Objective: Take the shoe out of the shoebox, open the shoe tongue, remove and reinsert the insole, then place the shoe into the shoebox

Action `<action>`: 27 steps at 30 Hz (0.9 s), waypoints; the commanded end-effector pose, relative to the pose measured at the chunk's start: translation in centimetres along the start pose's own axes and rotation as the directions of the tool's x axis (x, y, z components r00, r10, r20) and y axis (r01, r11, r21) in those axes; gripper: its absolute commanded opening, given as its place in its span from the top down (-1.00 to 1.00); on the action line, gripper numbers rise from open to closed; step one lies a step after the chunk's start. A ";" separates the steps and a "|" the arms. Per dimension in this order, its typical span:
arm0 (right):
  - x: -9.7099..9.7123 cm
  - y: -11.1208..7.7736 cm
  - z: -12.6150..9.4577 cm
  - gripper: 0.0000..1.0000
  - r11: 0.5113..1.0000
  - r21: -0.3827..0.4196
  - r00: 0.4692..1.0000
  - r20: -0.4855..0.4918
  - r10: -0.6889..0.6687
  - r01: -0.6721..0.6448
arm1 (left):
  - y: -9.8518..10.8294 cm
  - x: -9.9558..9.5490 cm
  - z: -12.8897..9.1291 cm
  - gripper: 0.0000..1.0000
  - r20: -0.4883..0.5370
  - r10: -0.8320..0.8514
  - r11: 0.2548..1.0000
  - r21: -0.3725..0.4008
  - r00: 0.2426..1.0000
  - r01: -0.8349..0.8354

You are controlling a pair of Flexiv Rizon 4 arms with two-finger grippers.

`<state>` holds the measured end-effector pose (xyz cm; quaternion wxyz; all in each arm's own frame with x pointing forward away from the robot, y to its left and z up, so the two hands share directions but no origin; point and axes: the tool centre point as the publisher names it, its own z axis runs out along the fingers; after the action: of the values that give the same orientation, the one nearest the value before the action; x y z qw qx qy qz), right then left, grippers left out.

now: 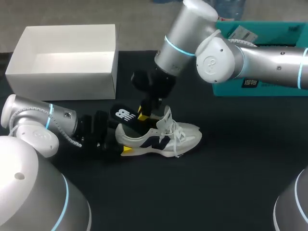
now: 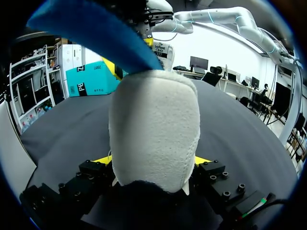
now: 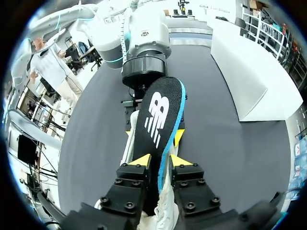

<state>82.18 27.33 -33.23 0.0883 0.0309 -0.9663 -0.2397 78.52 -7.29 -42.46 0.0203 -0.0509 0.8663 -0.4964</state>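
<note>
Between the right jaws the insole [image 3: 160, 120] is pinched by its edge, its toe end apparently inside the shoe [image 1: 159, 138]. At the heel, the shoe is clamped by the left jaws, presumably to steady it, on the tabletop [image 1: 231, 183] near the box [image 1: 62, 79].

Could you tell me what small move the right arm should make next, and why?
Probably lift the insole up, clear of the shoe: the right gripper is shut on it, one end seemingly inside, while the left gripper holds the shoe steady.
</note>
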 end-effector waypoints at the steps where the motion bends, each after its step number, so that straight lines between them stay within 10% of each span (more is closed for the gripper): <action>1: 0.3 -0.3 0.3 0.47 1.000 -0.024 1.000 -0.003 0.000 0.000 | 0.1 0.0 0.1 1.00 0.000 0.000 1.000 -0.002 1.000 0.000; 5: 0.1 -0.2 0.6 0.52 1.000 -0.022 1.000 -0.019 0.000 -0.001 | 0.1 0.0 0.1 1.00 0.000 0.000 1.000 -0.002 1.000 0.000; 8: 0.1 0.0 0.6 1.00 1.000 -0.018 1.000 -0.021 0.000 -0.001 | 0.1 0.0 0.1 1.00 0.000 0.000 1.000 -0.002 1.000 0.000; 27: -2.2 3.9 -3.2 1.00 0.986 -0.130 0.995 0.032 -0.099 0.102 | 0.1 0.0 0.1 1.00 0.000 0.000 1.000 -0.002 1.000 0.000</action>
<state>84.72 29.79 -29.76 0.0673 0.0696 -0.9466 -0.3075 78.53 -7.29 -42.46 0.0203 -0.0509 0.8663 -0.4965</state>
